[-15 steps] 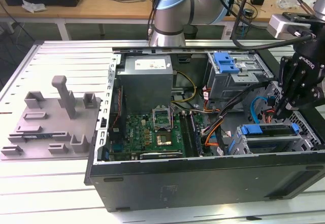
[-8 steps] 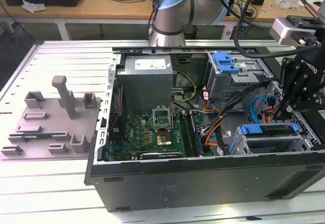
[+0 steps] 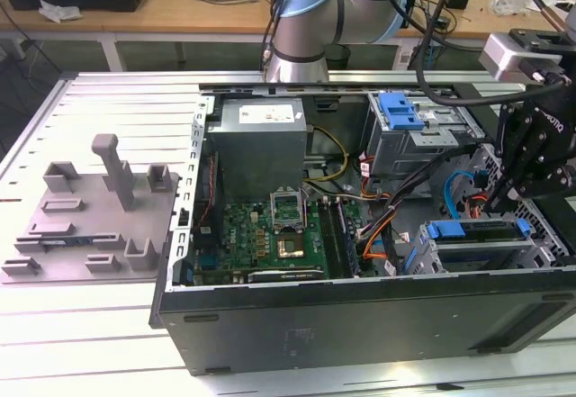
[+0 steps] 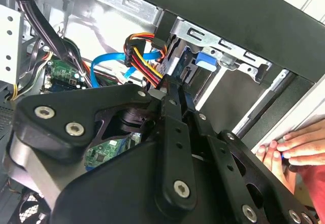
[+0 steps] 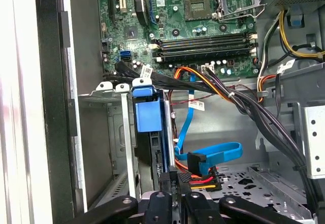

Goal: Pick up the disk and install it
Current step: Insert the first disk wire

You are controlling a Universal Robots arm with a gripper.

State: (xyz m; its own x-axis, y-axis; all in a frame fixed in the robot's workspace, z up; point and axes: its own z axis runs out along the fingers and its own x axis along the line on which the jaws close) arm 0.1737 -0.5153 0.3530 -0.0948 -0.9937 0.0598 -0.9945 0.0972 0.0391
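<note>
Already the flat grey hard disk with its blue plastic frame (image 3: 477,231) sits slid into the metal drive cage (image 3: 430,258) at the front of the open black computer case (image 3: 360,325). It is hard, stiff and a bit heavy, and a bump could break it, so the blue side rails look like the best place to hold. Just beside it the black metal gripper (image 4: 177,89) has its fingers closed on the small black power plug on the red and yellow wires (image 4: 143,56).

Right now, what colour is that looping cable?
Blue; the cable shows best in the first wrist view.
</note>
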